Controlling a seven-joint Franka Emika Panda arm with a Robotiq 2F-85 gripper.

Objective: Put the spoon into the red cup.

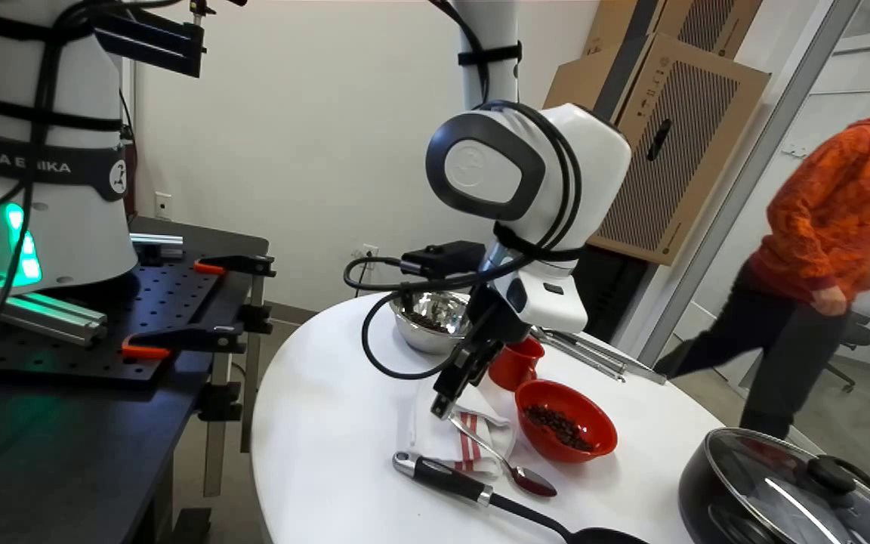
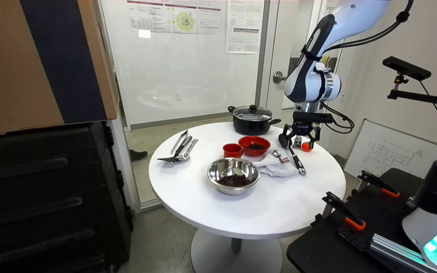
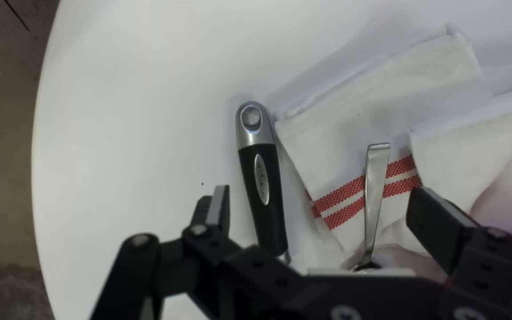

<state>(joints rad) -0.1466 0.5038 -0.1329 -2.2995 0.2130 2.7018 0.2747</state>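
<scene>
Silvery metal spoon (image 3: 375, 186) is laid partly over red-striped white cloth (image 3: 385, 106); upright red cup (image 2: 233, 153) is placed near it, black gripper (image 3: 319, 195) held above, fingers apart.

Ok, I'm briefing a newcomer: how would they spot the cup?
Find the round white table. Between its metal bowl and red bowl stands the cup, upright. It shares the red bowl's colour but is clearly narrower than either bowl.

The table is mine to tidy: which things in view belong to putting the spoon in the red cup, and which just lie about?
For the job: spoon, red cup, end effector.
Lying about: towel, red bowl, metal bowl, pot, black utensil by the towel, small bottle, orange object, spatula.
</scene>
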